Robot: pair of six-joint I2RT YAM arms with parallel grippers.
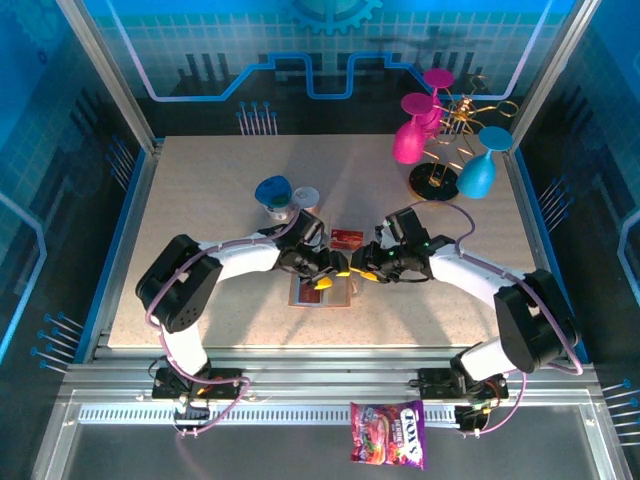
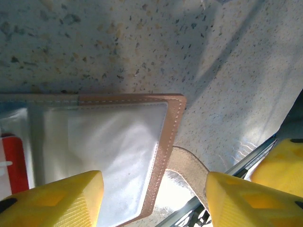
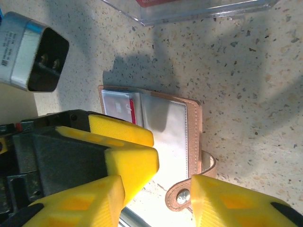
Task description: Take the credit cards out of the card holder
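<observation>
The card holder (image 1: 318, 292) lies open on the table, brown stitched edge up and pale inner face (image 2: 113, 151) showing. A red card (image 3: 135, 111) sits in its inner pocket, and is seen again as the red card (image 2: 10, 163). The snap strap (image 3: 185, 193) curls off the holder's edge. My left gripper (image 1: 333, 270) hovers low over the holder, open, its yellow fingers (image 2: 61, 198) straddling the stitched edge and strap. My right gripper (image 1: 366, 266) faces it from the right, open, with its fingertips (image 3: 236, 203) beside the strap. Nothing is held.
A clear plastic piece (image 1: 348, 238) with a red and dark card in it lies just behind the holder. A blue cup (image 1: 272, 190) stands at the back, a rack of goblets (image 1: 440, 140) at back right. A candy bag (image 1: 388, 435) lies off the table's front edge.
</observation>
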